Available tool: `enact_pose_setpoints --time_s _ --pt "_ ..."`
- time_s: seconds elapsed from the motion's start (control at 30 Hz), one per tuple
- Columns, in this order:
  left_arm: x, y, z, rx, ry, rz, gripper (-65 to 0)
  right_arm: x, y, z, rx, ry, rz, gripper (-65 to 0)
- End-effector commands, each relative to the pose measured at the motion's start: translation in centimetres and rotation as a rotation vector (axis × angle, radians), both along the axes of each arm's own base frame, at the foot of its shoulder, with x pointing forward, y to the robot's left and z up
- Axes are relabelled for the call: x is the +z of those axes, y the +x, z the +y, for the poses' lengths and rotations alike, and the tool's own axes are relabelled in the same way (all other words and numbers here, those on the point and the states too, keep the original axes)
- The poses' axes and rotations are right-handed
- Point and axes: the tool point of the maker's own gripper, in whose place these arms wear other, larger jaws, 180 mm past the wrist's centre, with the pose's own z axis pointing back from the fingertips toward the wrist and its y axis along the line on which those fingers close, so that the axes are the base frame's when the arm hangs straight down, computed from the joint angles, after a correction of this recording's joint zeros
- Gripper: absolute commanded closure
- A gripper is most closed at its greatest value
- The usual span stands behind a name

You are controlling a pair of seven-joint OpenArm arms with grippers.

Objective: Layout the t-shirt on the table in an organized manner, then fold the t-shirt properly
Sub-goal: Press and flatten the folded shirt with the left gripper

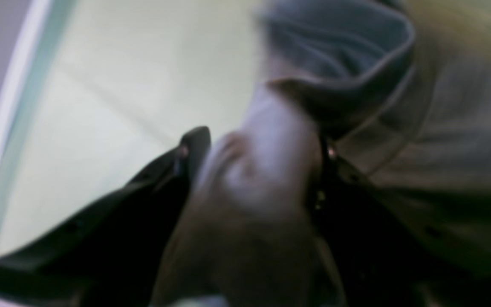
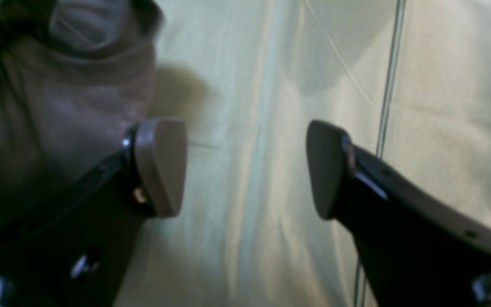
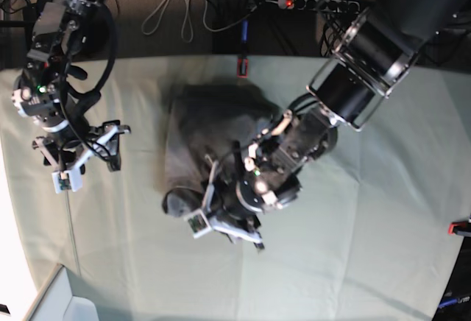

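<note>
The grey t-shirt (image 3: 213, 115) lies bunched in the middle of the table (image 3: 353, 247), its near-left corner rolled up. My left gripper (image 3: 221, 221) sits low on that near edge. In the left wrist view the gripper (image 1: 258, 149) has its jaws part open, and a blurred fold of the t-shirt (image 1: 463, 128) fills the gap and touches both fingers. My right gripper (image 3: 81, 155) hovers over bare green cloth far to the left. It is open (image 2: 245, 170) with nothing between the pads (image 2: 162, 166), and the t-shirt (image 2: 58, 106) lies beside its left finger.
A red-black clamp (image 3: 241, 65) grips the far edge and another (image 3: 460, 227) the right edge. Cables and a power strip (image 3: 294, 2) lie beyond the far edge. A thin pale line (image 2: 390, 64) runs along the green cloth by the right gripper.
</note>
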Motion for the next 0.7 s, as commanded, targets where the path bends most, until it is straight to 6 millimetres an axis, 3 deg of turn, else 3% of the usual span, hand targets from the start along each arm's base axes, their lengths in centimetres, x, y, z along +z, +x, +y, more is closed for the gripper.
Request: enact_pose_setpoints --time_s 0.0,0.13,0.23,0.37,0.47,0.57,0.67 --pt "3.1 1.4 -1.1 -0.01 -0.051 -0.068 -27.6 1.4 0.9 0.2 0.022 -0.002 -0.056 -44.1" --pt "5.4 1.7 -1.2 -0.014 -0.074 -0.118 -27.6 1.5 0.9 0.2 0.022 0.001 -0.058 -44.1" --pt "6.4 2.0 0.6 0.035 -0.024 -0.12 -27.6 1.4 0.8 0.3 0.022 0.002 -0.056 -44.1" --pt "6.2 1.2 2.4 0.078 0.039 -0.099 -27.6 1.4 0.8 0.3 0.022 0.004 -0.057 -44.1" --pt "4.9 -0.2 4.1 0.093 0.068 -0.074 -27.6 1.3 0.8 0.4 0.022 0.006 -0.054 -44.1" --pt "4.6 -1.1 5.0 0.122 0.046 -0.06 -27.6 1.4 0.9 1.0 0.039 0.008 -0.055 -44.1" --pt "3.2 -1.8 7.5 0.217 -0.002 -0.009 -27.7 1.0 0.6 1.6 0.057 0.011 -0.044 -44.1"
